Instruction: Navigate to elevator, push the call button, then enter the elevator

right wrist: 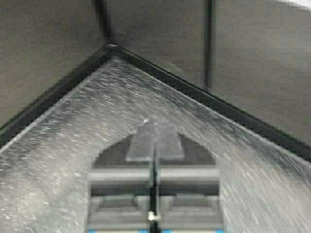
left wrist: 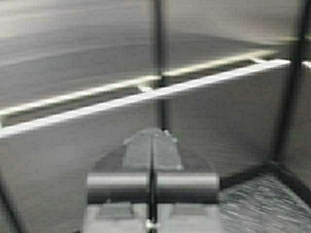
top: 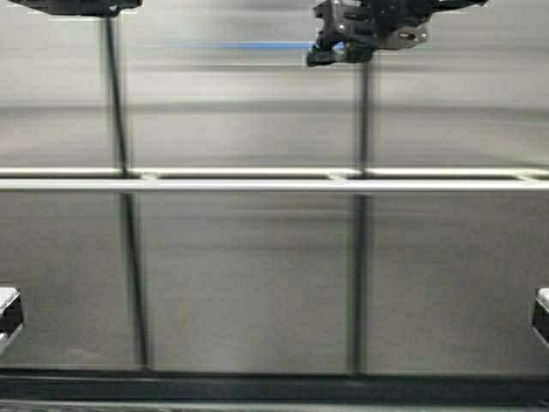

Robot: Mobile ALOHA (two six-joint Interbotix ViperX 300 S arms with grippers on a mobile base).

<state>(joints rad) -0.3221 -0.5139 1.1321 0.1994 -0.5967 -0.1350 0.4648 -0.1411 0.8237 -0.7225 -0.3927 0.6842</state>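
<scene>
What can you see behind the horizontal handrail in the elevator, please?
Behind the handrail are brushed steel wall panels split by dark vertical seams, with short brackets fixing it to them. The strip of panel directly behind the bar is covered.

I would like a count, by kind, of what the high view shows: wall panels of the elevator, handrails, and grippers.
Steel wall panels: 3
Handrail: 1
Grippers: 2, shut
Total: 6
The left gripper, also shut, shows only in part, at the top-left edge.
</scene>
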